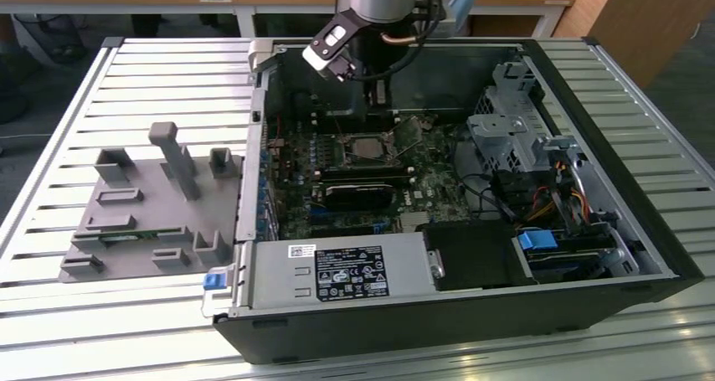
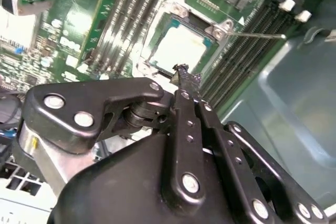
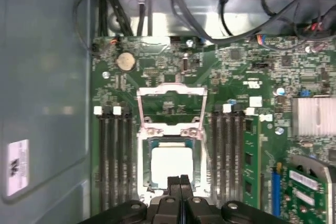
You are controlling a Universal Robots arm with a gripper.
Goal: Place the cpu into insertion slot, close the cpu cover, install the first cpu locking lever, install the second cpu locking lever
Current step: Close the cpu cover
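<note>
Slatted metal counter (image 1: pixel 167 71), open black computer case (image 1: pixel 447 331): small silver-grey square cpu (image 3: pixel 170 165) seated in silver-rimmed insertion slot (image 3: pixel 143 166); thin silver-frame cpu cover (image 3: pixel 170 92) open beyond it; black gripper (image 3: pixel 180 181) at cpu's near edge, jaws pressed together, holding nothing.

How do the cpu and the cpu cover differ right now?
The cpu is a solid pale silver square; the cpu cover is a thin frame with green board showing through its window. The cpu lies in the insertion slot; the cover is swung open, off the socket. Both are square and silver.
</note>
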